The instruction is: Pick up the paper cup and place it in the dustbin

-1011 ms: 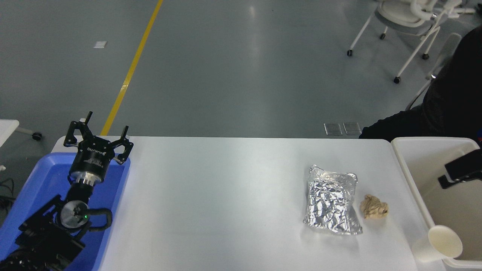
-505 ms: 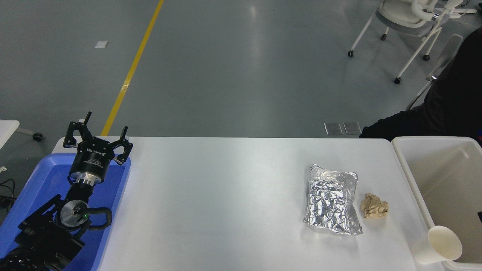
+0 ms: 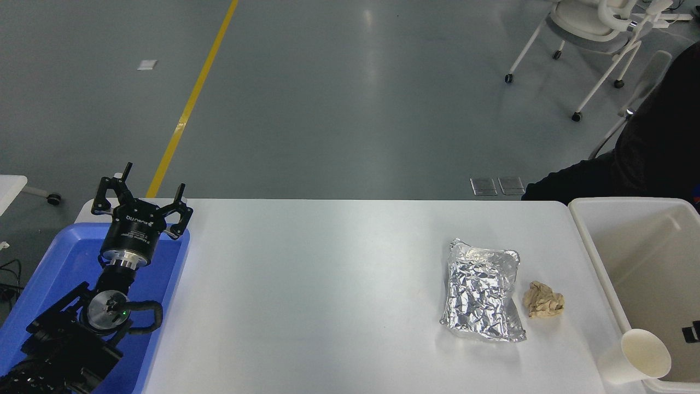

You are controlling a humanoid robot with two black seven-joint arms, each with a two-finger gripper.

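One paper cup [image 3: 634,357] beside dustbin [image 3: 590,241] | left gripper [image 3: 143,195] fingers spread, empty | right gripper [image 3: 692,331] unclear

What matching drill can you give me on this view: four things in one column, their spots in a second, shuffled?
Things:
1. paper cup
2. foil packet
3. paper ball
4. left pincer

Places:
A. above the blue tray's far end
B. against the dustbin's near corner
C. just right of the foil packet
D. middle right of the table

Pairs: 1-B, 2-D, 3-C, 4-A
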